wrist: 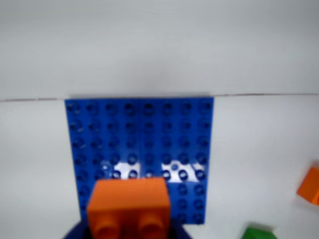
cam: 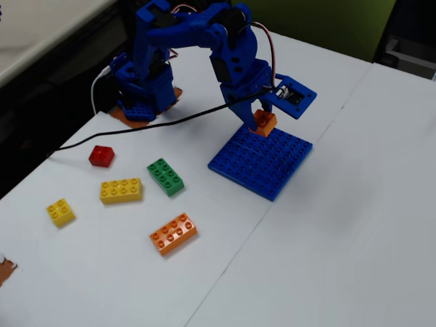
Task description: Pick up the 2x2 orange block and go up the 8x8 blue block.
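Close up, my gripper is clamping the orange block, a glossy square brick with round studs, and holding it just over the near edge of the blue plate in the wrist view. Beyond it, that flat square plate is showing its stud grid, glinting where light hits. Farther out, the white table is lying smooth and matte, crossed by a thin seam.
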